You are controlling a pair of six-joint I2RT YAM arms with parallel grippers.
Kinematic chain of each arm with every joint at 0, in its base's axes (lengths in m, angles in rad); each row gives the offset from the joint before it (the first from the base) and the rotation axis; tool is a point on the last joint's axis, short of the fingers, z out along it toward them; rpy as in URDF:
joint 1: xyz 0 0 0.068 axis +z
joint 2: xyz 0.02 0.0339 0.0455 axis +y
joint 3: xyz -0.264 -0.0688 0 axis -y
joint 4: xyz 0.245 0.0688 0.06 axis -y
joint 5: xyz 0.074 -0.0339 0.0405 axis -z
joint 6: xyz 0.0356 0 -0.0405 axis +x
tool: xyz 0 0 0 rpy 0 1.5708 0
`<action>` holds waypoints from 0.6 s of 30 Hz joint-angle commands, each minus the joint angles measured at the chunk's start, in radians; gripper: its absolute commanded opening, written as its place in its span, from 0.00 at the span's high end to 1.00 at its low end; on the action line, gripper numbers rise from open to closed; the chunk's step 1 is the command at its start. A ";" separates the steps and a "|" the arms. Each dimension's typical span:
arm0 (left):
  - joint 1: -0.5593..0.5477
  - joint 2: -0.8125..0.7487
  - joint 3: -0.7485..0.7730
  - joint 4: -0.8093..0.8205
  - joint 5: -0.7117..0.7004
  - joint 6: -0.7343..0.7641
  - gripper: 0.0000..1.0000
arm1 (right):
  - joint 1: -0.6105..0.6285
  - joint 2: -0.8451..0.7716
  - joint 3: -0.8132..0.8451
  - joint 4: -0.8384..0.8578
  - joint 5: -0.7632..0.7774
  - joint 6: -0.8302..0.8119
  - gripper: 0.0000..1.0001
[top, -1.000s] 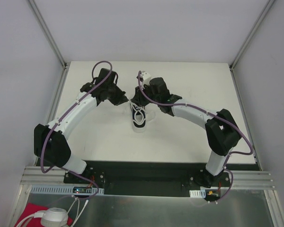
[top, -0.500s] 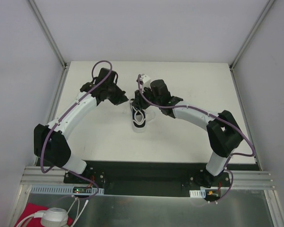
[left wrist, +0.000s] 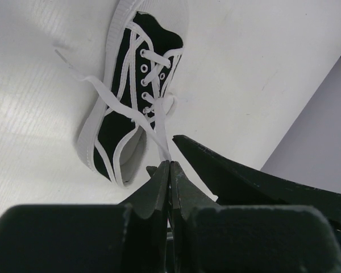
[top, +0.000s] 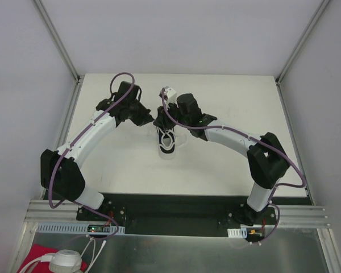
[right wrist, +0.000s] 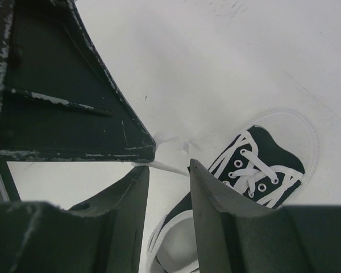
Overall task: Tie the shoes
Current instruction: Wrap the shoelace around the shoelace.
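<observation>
Top external: mid-knot on sneaker (top: 167,142) near worktop (top: 227,165) centre. Pinching lace (left wrist: 159,136) with pressed-together left end effector (left wrist: 169,170); right end effector (right wrist: 167,176) spread, seemingly empty. Next: grasp loose lace, pull taut.

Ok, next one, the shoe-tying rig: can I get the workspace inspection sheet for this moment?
Surface: white table, faint scuffs in the right wrist view.
Job's things: one black shoe upright on its sole; lace untied, one strand drawn up off the shoe.
Clutter: nothing seen.
Grippers: left gripper shut on the lace; right gripper open, close beside it, holding nothing.
Cables: purple cables run along both arms and loop off near the wrists.
Surroundings: white walls with a metal frame; red cloth below the table's near edge.
</observation>
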 commanded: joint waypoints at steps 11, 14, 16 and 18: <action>0.001 -0.030 0.028 -0.009 -0.016 0.008 1.00 | 0.013 -0.010 0.034 0.028 0.014 -0.014 0.98; 0.000 -0.034 0.018 -0.009 -0.011 0.005 1.00 | 0.010 -0.028 0.014 0.037 0.027 -0.009 0.99; 0.001 -0.040 0.012 -0.009 -0.007 0.000 1.00 | 0.007 -0.037 0.004 0.045 0.028 0.003 0.99; 0.000 -0.046 0.005 -0.009 0.004 0.000 1.00 | 0.002 -0.051 -0.009 0.057 0.027 0.011 0.99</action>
